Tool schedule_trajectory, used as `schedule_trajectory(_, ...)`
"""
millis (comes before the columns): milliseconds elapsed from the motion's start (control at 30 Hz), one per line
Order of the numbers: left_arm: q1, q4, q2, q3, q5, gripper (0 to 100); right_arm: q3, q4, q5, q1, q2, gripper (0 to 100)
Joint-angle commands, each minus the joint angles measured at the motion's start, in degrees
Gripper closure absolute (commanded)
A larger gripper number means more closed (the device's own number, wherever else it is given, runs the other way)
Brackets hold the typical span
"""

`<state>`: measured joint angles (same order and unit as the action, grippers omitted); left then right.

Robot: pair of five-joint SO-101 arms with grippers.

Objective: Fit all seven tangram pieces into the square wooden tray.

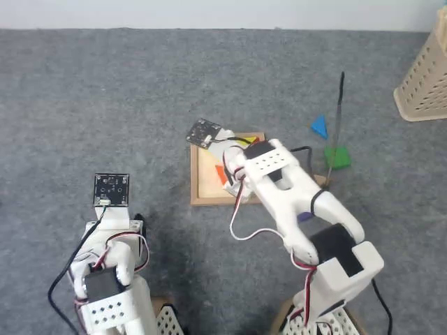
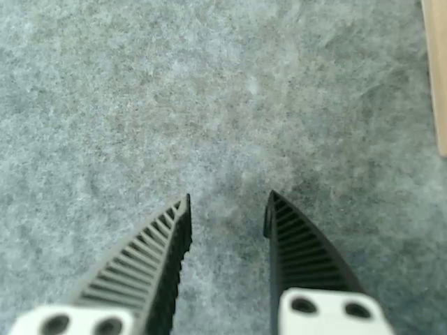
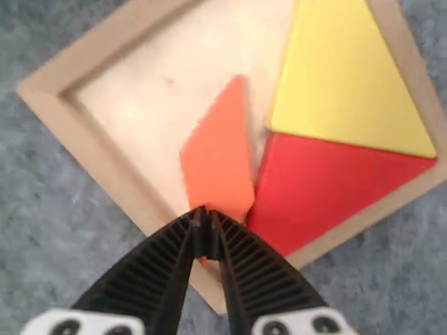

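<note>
The square wooden tray [image 3: 105, 150] holds a yellow triangle [image 3: 342, 77] and a red triangle [image 3: 321, 185] set against each other along one side. An orange parallelogram [image 3: 216, 160] lies over the bare tray floor beside them, and my right gripper [image 3: 204, 227] is shut on its near corner. In the high view the right arm reaches over the tray [image 1: 202, 199], with the orange piece [image 1: 221, 173] showing beside its wrist. My left gripper [image 2: 227, 209] stands open over bare carpet, left of the tray's edge [image 2: 436, 70].
On the carpet right of the tray lie a blue triangle [image 1: 319, 126] and a green square [image 1: 338, 157]; a purple piece [image 1: 305, 217] peeks from under the right arm. A thin black rod [image 1: 337, 118] stands near them. A cream perforated basket [image 1: 426, 77] sits at the far right.
</note>
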<state>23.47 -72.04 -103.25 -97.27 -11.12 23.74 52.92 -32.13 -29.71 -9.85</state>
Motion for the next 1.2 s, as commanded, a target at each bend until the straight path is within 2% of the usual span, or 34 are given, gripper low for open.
schedule_trajectory(0,0.2,-0.2,-0.4,0.7,-0.4,83,1.1,2.2,-1.8,3.6,0.7,99.1)
schedule_trajectory(200,0.2,-0.2,-0.4,0.7,-0.4,83,1.5,2.9,-2.1,4.7,3.1,99.1)
schedule_trajectory(333,0.2,-0.2,-0.4,0.7,-0.4,83,5.4,2.7,-1.8,4.3,10.7,99.1)
schedule_trajectory(533,0.2,-0.2,-0.4,0.7,-0.4,83,8.4,-7.3,11.2,-0.3,20.1,99.0)
schedule_trajectory(633,0.2,-0.2,-0.4,0.7,-0.4,83,8.4,-12.1,13.4,-2.4,18.5,98.9)
schedule_trajectory(833,0.2,-0.2,-0.4,0.7,-0.4,83,7.1,-15.1,13.8,-3.3,11.0,98.0)
schedule_trajectory(1000,0.2,-0.2,-0.4,0.7,-0.4,83,2.3,-12.0,13.5,-3.2,4.6,88.6)
schedule_trajectory(1167,0.2,-0.2,-0.4,0.7,-0.4,83,0.7,-9.9,13.4,-2.9,2.5,92.3)
